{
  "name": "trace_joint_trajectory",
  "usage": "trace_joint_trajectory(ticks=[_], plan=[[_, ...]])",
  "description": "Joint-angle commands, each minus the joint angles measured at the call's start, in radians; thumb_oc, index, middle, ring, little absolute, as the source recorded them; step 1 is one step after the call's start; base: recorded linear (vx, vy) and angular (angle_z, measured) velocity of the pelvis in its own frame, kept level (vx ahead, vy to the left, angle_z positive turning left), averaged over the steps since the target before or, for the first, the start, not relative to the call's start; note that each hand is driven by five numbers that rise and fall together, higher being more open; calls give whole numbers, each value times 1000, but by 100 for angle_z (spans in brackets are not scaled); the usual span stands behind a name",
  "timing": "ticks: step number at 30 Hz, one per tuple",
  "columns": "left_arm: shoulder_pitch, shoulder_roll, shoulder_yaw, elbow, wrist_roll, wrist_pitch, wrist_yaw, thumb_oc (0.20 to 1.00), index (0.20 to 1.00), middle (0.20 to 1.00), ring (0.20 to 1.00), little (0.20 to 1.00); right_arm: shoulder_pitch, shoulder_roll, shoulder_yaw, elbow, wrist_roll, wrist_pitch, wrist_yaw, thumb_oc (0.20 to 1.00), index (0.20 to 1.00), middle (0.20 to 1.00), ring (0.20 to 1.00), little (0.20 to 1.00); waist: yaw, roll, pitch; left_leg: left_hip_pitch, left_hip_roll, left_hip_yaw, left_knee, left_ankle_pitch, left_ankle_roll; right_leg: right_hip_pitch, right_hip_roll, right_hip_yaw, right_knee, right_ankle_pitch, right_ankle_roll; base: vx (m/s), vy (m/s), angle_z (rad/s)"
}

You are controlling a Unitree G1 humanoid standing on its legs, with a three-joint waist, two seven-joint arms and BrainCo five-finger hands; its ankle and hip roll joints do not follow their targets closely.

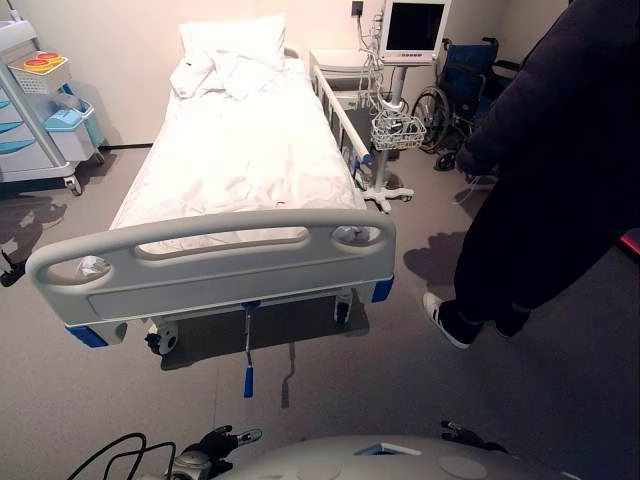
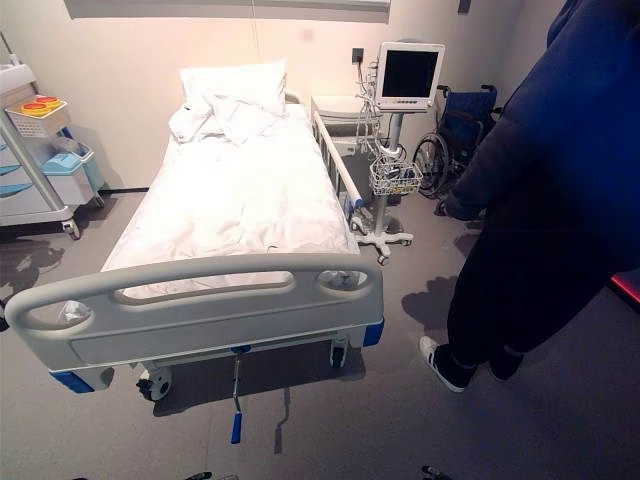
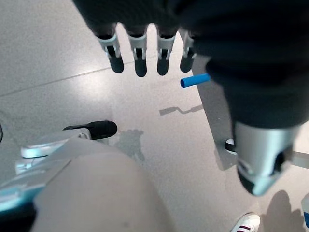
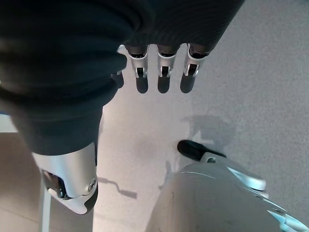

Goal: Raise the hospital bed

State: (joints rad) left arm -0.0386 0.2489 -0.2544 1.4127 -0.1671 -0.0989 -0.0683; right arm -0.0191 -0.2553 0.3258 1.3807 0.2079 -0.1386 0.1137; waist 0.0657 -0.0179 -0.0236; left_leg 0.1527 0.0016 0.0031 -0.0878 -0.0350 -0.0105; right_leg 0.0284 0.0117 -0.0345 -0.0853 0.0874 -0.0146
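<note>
One hospital bed (image 1: 240,170), white sheets and pillows, stands lengthwise ahead, its grey footboard (image 1: 215,265) nearest the robot and a side rail (image 1: 335,115) along its right edge. One person (image 1: 560,170) in dark clothing and white-soled shoes stands on the floor to the right of the bed, well apart from the footboard. One wheelchair (image 1: 460,85) sits in the far right corner, behind a monitor on a wheeled stand (image 1: 405,60) with a wire basket (image 1: 397,130) hung on its pole. One supply cart (image 1: 35,110) with blue drawers stands at the far left. One crank (image 1: 248,350) hangs below the middle of the footboard, a thin metal rod ending in a blue handle (image 1: 248,381) near the floor; this is the part the task turns on. Left hand (image 3: 145,53): low, over bare floor, fingers (image 3: 140,65) straight and relaxed, holding nothing, the blue handle visible just past the fingertips but apart from them. Right hand (image 4: 159,67): hanging at the side over the floor, fingers (image 4: 163,79) straight, thumb apart, holding nothing. Step in hand, by judgement: approach only, with the crank untouched and the bed not yet raised. The next move likely calls for stepping closer and bending low, bringing a hand to the blue handle, curling the fingers round it, then turning it.
</note>
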Motion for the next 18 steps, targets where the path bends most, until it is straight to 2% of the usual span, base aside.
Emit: trace_joint_trajectory(ticks=[1, 11, 18], plan=[[-97, -24, 17, 39, -7, -14, 20, 1000, 1000, 1000, 1000, 1000, -98, -34, 22, 19, 12, 0, -14, 1000, 1000, 1000, 1000, 1000, -14, 2, 56, -41, -58, 6, 1, 27, 19, 6, -7, -14, 90, -53, 81, -73, 3, -4], [-214, -26, -19, -6, -98, -31, 77, 1000, 1000, 1000, 1000, 1000, -198, -57, 58, -33, 51, -17, -58, 1000, 1000, 1000, 1000, 1000, -25, -1, 154, -198, -55, 4, 12, 75, 19, -152, -4, -17, 116, -24, 79, -112, -5, -2], [-325, -10, -44, -33, -157, -46, 128, 1000, 1000, 1000, 1000, 1000, -305, -73, 90, -103, 100, -45, -110, 1000, 1000, 1000, 1000, 1000, -35, -15, 240, -397, -58, 17, 69, 94, 22, -336, 3, 0, 166, -5, 78, -117, -6, -4]])
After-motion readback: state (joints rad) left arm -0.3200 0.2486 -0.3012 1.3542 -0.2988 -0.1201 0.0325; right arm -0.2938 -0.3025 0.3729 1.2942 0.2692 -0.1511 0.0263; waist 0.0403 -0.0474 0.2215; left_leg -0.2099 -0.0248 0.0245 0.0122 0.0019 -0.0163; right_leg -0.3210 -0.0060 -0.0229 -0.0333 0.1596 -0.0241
